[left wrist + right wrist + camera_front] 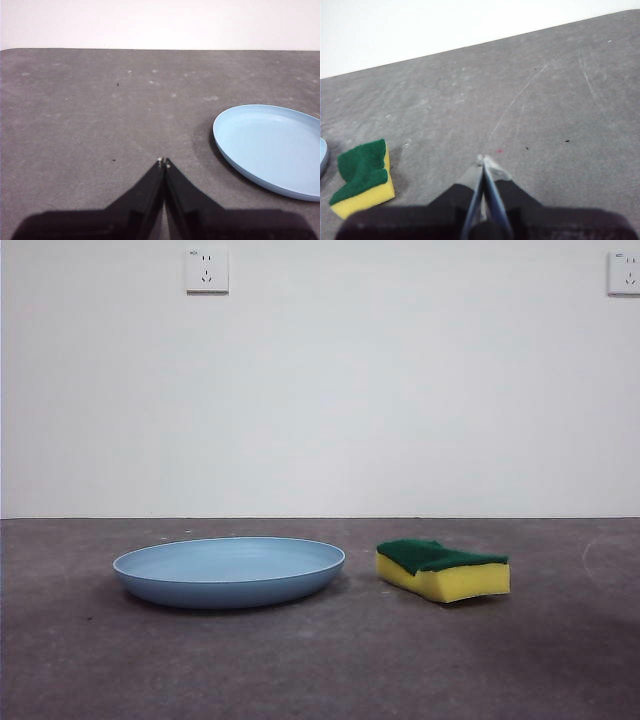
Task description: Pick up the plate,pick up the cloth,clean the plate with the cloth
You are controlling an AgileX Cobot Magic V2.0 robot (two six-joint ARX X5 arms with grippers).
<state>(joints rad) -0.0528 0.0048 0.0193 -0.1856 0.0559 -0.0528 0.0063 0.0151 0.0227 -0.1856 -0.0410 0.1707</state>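
Plate [229,571] and cloth [442,569] lie apart on bare table [320,670]; both claws pressed together, clear of them.

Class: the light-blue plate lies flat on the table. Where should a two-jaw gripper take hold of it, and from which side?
Probably the raised rim of the wide, shallow light-blue plastic plate, on the edge away from the yellow foam sponge. The rim lifts off the grey table, so one jaw can likely slip under and one over.
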